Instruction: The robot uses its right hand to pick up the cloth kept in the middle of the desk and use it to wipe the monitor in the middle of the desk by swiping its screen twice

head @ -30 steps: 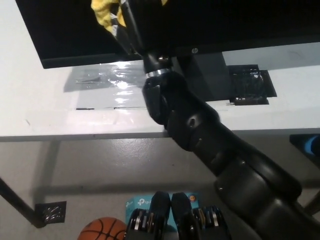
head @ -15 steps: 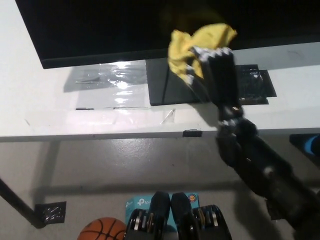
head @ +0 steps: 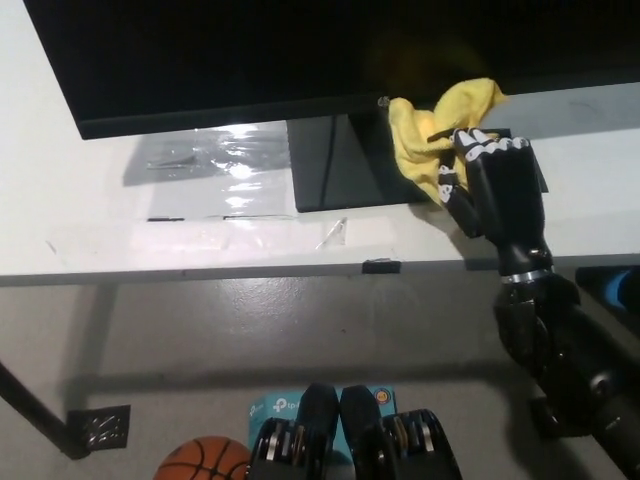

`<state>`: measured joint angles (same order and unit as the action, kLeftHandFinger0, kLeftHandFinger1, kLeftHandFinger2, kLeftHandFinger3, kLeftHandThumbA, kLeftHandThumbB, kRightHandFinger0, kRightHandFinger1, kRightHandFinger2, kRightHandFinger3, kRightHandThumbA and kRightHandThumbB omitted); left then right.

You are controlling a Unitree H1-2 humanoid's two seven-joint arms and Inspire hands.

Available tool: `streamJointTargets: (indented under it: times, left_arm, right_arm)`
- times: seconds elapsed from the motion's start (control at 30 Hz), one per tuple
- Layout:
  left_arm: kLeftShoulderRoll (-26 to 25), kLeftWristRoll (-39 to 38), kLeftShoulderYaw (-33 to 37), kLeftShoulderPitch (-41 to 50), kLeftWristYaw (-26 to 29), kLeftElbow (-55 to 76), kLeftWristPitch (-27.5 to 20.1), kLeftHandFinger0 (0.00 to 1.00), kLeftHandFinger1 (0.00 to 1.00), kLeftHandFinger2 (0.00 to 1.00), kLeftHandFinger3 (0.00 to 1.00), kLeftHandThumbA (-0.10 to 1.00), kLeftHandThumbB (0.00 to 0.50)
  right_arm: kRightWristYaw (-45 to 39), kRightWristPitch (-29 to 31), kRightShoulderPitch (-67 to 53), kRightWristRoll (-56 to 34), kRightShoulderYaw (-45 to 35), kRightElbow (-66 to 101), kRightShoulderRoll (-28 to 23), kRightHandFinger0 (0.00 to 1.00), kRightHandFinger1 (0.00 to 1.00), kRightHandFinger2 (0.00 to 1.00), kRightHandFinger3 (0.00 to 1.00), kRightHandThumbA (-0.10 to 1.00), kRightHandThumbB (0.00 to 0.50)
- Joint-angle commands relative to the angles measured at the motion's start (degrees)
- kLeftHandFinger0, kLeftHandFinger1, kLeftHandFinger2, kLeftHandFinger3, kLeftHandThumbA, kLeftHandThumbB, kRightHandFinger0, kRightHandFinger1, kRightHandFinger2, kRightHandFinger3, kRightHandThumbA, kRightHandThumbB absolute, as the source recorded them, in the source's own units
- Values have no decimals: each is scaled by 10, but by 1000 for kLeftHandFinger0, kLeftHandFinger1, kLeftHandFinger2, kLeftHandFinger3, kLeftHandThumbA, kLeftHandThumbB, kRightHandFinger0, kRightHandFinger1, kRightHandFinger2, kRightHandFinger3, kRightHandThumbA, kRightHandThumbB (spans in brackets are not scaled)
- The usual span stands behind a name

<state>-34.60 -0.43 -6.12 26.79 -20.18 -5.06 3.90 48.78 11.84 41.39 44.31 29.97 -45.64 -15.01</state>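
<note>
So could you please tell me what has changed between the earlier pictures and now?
The right hand, shut on the yellow cloth, has swept from the screen's upper left across to the right and down, to the monitor's lower edge. The monitor, its stand and the desk are unchanged. The left hand is out of view.

My one camera sat on my head, looking steeply down past my right hand at the table edge, with floor below, fairly near.

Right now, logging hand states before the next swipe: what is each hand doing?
Left hand: not in view.
Right hand: shut on the yellow cloth, near the monitor's lower edge.
</note>
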Motion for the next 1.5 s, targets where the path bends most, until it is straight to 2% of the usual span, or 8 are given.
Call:
streamJointTargets:
  times: [0.0,0.53,0.67,0.77,0.8,0.87,1.07,1.47]
  left_arm:
    - [-7,-2,-10,15,3,20,3,701,708,821,1000,133,146]
    - [-13,-4,-32,12,5,39,23,730,724,833,1000,139,150]
    - [-13,-4,-33,14,5,32,18,708,702,805,1000,148,166]
    - [-12,-9,-34,12,3,24,16,715,710,814,1000,140,168]
    - [-13,-6,-33,13,3,24,12,717,714,820,1000,149,165]
    - [-15,-4,-33,15,3,26,10,715,713,821,1000,155,164]
    - [-17,-4,-37,16,4,32,18,725,728,837,1000,159,157]
    - [-14,-6,-44,23,5,35,17,722,716,816,1000,129,149]
  right_arm:
    - [-36,-15,21,1,-18,-12,-18,0,77,509,493,-100,100]
    - [-293,-58,34,-1,15,-61,-61,0,193,381,113,-100,0]
    - [-370,-115,15,-11,12,-21,-54,0,142,283,997,-100,51]
    - [-419,-158,7,-21,5,20,-51,355,683,1000,1000,228,173]
    - [-438,-172,3,-28,2,34,-49,663,1000,1000,1000,292,174]
    - [-458,-187,-2,-32,-1,60,-50,1000,1000,1000,1000,327,230]
    - [-500,-239,-25,-33,-18,186,-59,1000,1000,1000,1000,538,382]
    - [-563,-275,-44,-35,-62,358,-97,1000,1000,1000,1000,559,367]
